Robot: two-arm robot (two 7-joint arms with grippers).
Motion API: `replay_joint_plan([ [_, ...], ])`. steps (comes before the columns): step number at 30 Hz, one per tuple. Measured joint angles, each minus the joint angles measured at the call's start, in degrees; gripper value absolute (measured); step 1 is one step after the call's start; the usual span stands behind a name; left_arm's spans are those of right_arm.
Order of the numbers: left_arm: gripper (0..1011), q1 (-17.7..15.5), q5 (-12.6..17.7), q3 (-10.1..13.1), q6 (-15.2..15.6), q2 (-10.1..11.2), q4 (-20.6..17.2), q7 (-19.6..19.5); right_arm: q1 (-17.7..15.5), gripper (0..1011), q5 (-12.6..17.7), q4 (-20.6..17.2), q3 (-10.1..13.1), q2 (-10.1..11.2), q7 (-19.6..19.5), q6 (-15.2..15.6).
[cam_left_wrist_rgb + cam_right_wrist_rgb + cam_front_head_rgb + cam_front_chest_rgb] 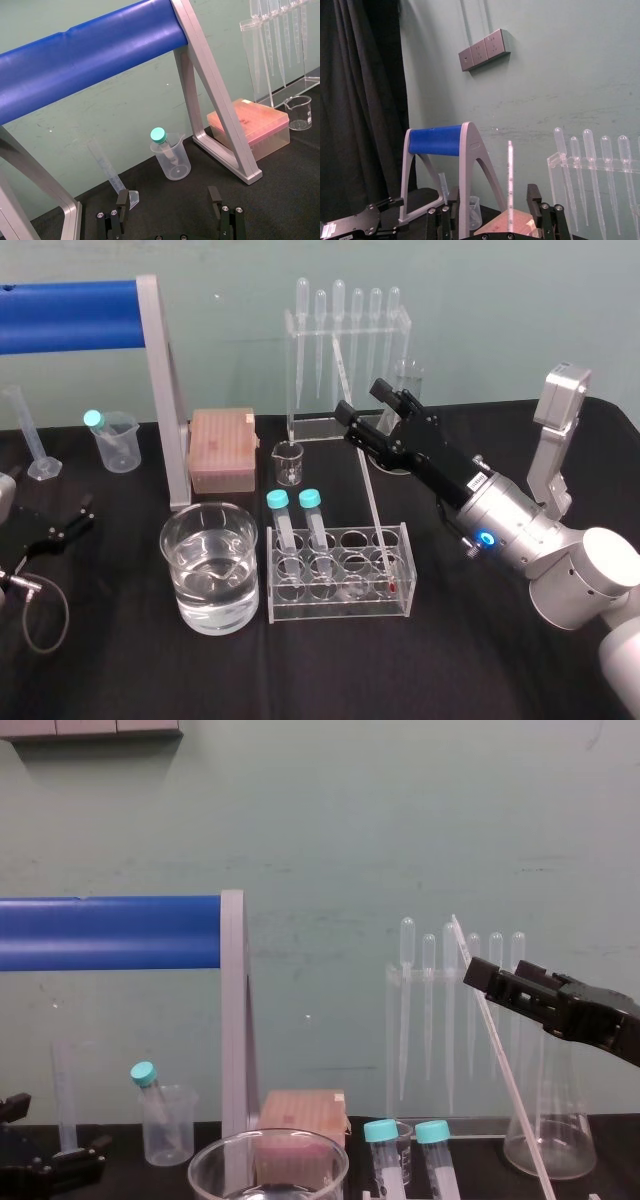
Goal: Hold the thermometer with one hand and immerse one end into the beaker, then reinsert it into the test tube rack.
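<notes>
Black cloth covers the counter (120,670), with a pale green wall behind. At the near centre, the beaker (210,507) is about half filled with clear liquid. Just to its right, the test tube rack (335,612) carries two teal-capped tubes (313,498) in its left holes. The thermometer (372,495) is lodged in a right-hand hole, red bulb down, and leans up and away to the left. The right pincer (360,399) is held released around the thermometer's upper part, a finger set on either side without touching. The left pincer (169,200), its fingers spread apart, is parked low at the far left edge. Farther back, a small plastic beaker (115,445) contains one capped tube, and pipettes (340,335) are hung in a clear stand.
</notes>
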Motion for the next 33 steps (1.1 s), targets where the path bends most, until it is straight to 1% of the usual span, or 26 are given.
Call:
replay_joint_plan([
  [1, 1008, 0.0, 0.0, 0.0, 0.0, 0.0, 0.0, 0.0, 0.0, 863, 0.0, 0.0, 0.0, 0.0, 0.0, 0.0],
  [2, 1008, 0.0, 0.0, 0.0, 0.0, 0.0, 0.0, 0.0, 0.0, 915, 0.0, 0.0, 0.0, 0.0, 0.0, 0.0],
  [4, 1008, 0.0, 0.0, 0.0, 0.0, 0.0, 0.0, 0.0, 0.0, 939, 0.0, 0.0, 0.0, 0.0, 0.0, 0.0],
  [5, 1008, 0.0, 0.0, 0.0, 0.0, 0.0, 0.0, 0.0, 0.0, 990, 0.0, 0.0, 0.0, 0.0, 0.0, 0.0],
  [7, 1008, 0.0, 0.0, 0.0, 0.0, 0.0, 0.0, 0.0, 0.0, 1004, 0.0, 0.0, 0.0, 0.0, 0.0, 0.0],
  [20, 1008, 0.0, 0.0, 0.0, 0.0, 0.0, 0.0, 0.0, 0.0, 1004, 0.0, 0.0, 0.0, 0.0, 0.0, 0.0],
  [22, 1008, 0.0, 0.0, 0.0, 0.0, 0.0, 0.0, 0.0, -0.6, 1004, -1.3, -1.3, 0.3, 0.2, -2.2, 0.0],
  [24, 1008, 0.0, 0.0, 0.0, 0.0, 0.0, 0.0, 0.0, -1.6, 1004, -3.4, -3.2, 0.9, 0.6, -5.7, 0.1],
  [25, 1008, 0.0, 0.0, 0.0, 0.0, 0.0, 0.0, 0.0, -2.8, 1004, -5.9, -5.1, 1.7, 0.9, -9.6, 0.5],
  [28, 1008, 0.0, 0.0, 0.0, 0.0, 0.0, 0.0, 0.0, -4.5, 1004, -9.3, -8.0, 2.8, 1.4, -14.9, 1.3],
  [29, 1008, 0.0, 0.0, 0.0, 0.0, 0.0, 0.0, 0.0, -5.7, 1004, -11.6, -9.9, 3.7, 1.6, -18.4, 2.3],
  [30, 1008, 0.0, 0.0, 0.0, 0.0, 0.0, 0.0, 0.0, -6.7, 1004, -13.3, -11.4, 4.5, 1.8, -21.1, 3.3],
  [31, 1008, 0.0, 0.0, 0.0, 0.0, 0.0, 0.0, 0.0, -6.7, 1004, -13.3, -11.4, 4.5, 1.8, -21.1, 3.3],
  [32, 1008, 0.0, 0.0, 0.0, 0.0, 0.0, 0.0, 0.0, -7.6, 1004, -14.5, -12.6, 5.2, 1.9, -23.3, 4.4],
  [33, 1008, 0.0, 0.0, 0.0, 0.0, 0.0, 0.0, 0.0, -8.1, 1004, -15.0, -13.0, 5.5, 1.9, -24.2, 4.9],
])
